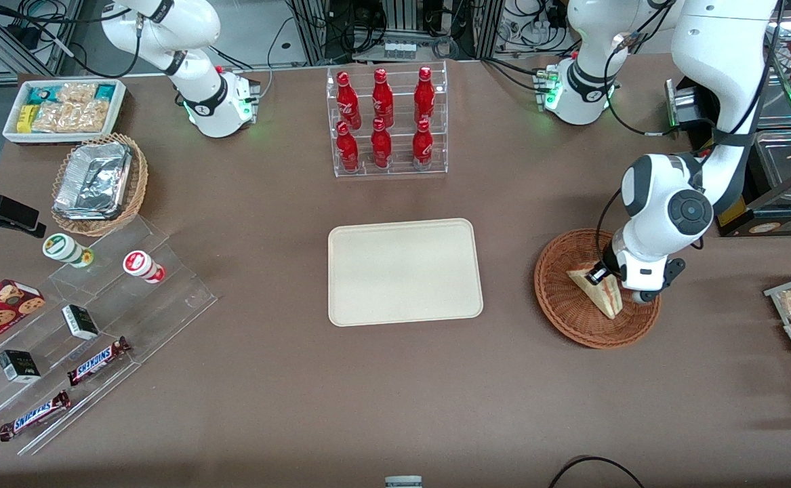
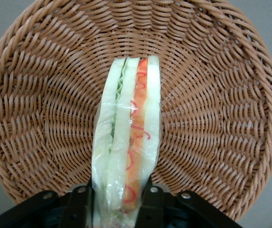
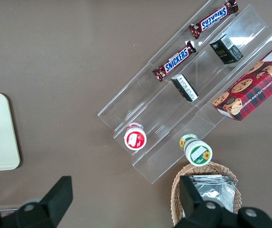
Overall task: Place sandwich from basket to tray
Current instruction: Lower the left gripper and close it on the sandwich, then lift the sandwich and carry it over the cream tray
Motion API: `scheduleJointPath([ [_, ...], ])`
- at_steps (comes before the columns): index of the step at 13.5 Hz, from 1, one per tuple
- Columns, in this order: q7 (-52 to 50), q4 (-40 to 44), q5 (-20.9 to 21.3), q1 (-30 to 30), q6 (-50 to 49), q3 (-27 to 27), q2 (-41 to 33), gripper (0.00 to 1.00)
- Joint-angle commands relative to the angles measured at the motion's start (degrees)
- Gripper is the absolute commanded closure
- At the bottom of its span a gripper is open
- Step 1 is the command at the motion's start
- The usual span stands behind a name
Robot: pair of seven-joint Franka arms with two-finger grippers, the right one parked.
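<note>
the gripper (image 2: 119, 202) is down inside the basket (image 1: 564, 305), its two fingers (image 2: 150, 202) standing on either side of the sandwich (image 2: 129, 142) and pressing into the wrapped wedge at its broad end, so it looks clamped on the sandwich. the wedge stands on edge with its red, orange and green filling facing the wrist camera, and in the front view it seems to rest in the basket bowl under the arm. this reads as the grasp step, with the lift not yet done. the next move calls for a straight rise to clear the woven rim, then a carry toward the parked arm's end of the desk (image 1: 395, 393) to the tray (image 1: 405, 271), which lies near the basket, and a gentle set-down on its flat middle.
</note>
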Motion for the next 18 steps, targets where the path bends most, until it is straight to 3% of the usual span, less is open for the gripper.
scheduleJointPath([
  [1, 1.62, 1.05, 0.95, -0.32, -4.91, 0.07, -2.64, 1.0],
  [4, 4.1, 9.2, 0.86, -0.76, -17.99, -0.36, -3.09, 1.0],
  [7, 3.84, 15.28, 0.69, -4.96, -24.17, -0.89, -2.65, 1.0],
  [13, 3.92, 21.79, 0.51, -20.42, -25.59, -0.98, 3.4, 1.0],
  [18, 4.28, 31.97, -0.19, -30.8, -24.8, -1.07, 14.73, 1.0],
])
